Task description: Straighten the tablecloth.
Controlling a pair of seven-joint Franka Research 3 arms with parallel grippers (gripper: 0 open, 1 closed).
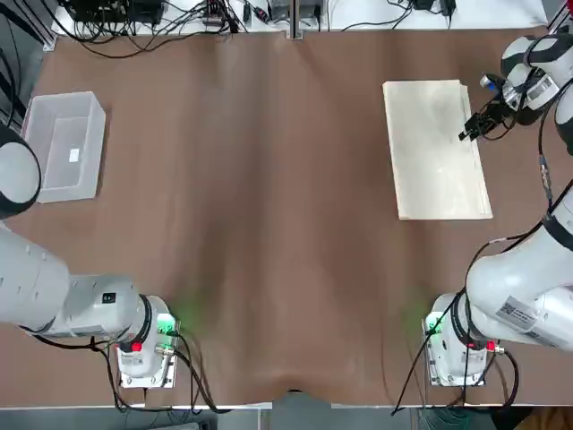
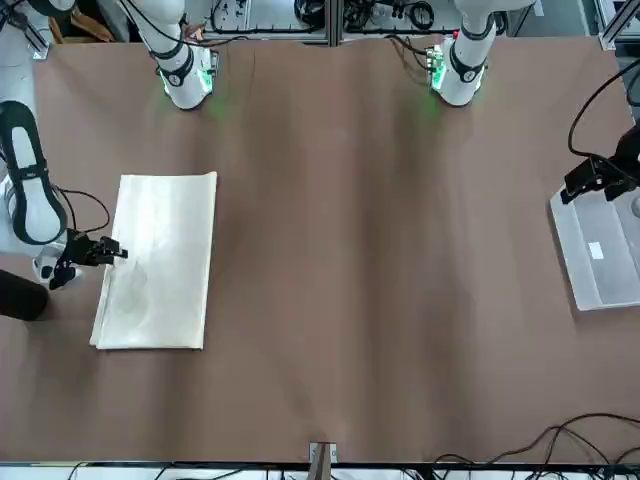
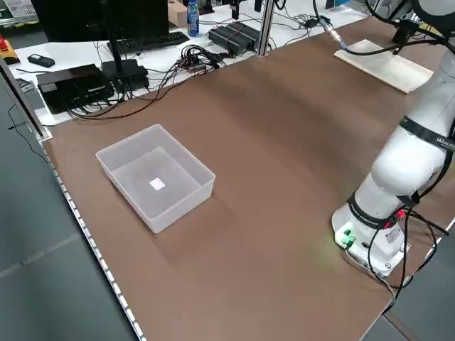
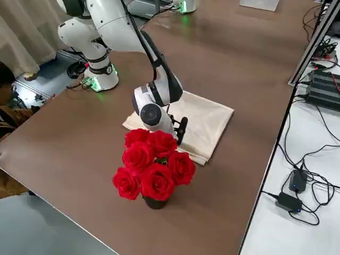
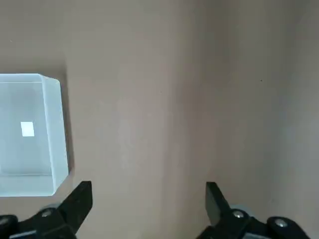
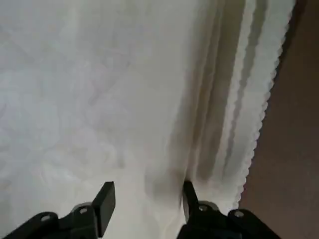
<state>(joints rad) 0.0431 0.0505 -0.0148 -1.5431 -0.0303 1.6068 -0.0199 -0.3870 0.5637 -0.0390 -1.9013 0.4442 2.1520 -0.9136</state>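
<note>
tablecloth (image 3: 387,62) partly hidden behind arm in right side view; roses (image 4: 152,164) hide near edge.

A clear plastic bin (image 3: 158,186) sits on the brown bench (image 3: 270,142), 1 white label inside it. The folded cream tablecloth (image 3: 387,65) lies at the far corner; cables and black boxes (image 3: 78,85) line the far edge

Even, diffuse light fills all 6 views, with no glare. On the brown table covering (image 1: 269,206), shadows are soft: faint bands along its wrinkles and a pale one beside the clear plastic bin (image 5: 30,134). Green lamps on the 2 arm bases tint the covering near them. The tablecloth (image 6: 99,89) is slightly soft up close, with dark folds at its edge. The red roses (image 4: 151,164) are sharp.
</note>
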